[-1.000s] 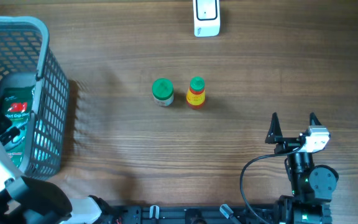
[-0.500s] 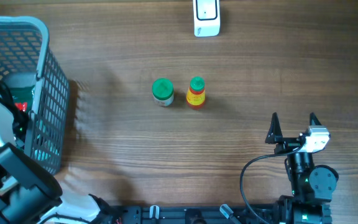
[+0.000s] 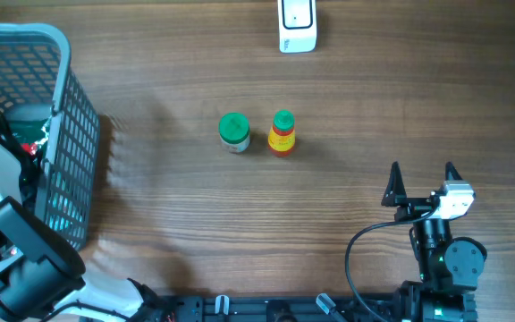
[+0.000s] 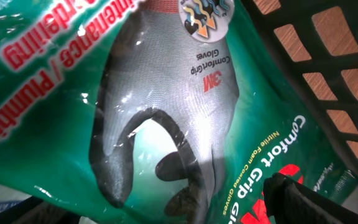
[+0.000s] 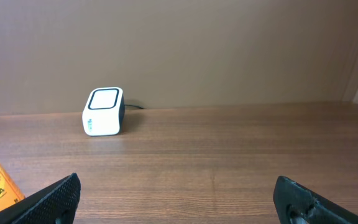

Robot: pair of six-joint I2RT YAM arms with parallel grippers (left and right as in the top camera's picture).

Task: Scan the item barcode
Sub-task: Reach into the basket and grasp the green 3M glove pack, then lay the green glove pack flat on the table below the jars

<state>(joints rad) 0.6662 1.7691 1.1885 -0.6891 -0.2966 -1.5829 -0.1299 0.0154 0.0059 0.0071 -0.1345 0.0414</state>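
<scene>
The left claw (image 4: 173,209) is released, its two dark fingertips spread wide at the near corners of the left wrist view. It hangs directly over a green glove packet (image 4: 166,93), whose clear window shows a grey glove with dark fingertips. Whether the tips touch the plastic film cannot be told. The packet lies inside a grey mesh basket (image 3: 70,161) at the left edge of the table (image 3: 168,206), and the basket's lattice wall runs along the packet's right side. From overhead, the left arm covers most of the basket's inside, and only a sliver of green and red packet shows.

The right claw (image 3: 421,172) is also released, its fingers wide apart with nothing between them. It sits at the near right of the table and faces the far side. The white scanner (image 3: 296,25) stands at the far edge, a little right of centre. Near the table's middle, a green-lidded jar (image 3: 233,131) stands just left of a sauce bottle (image 3: 282,132) with a green cap.
</scene>
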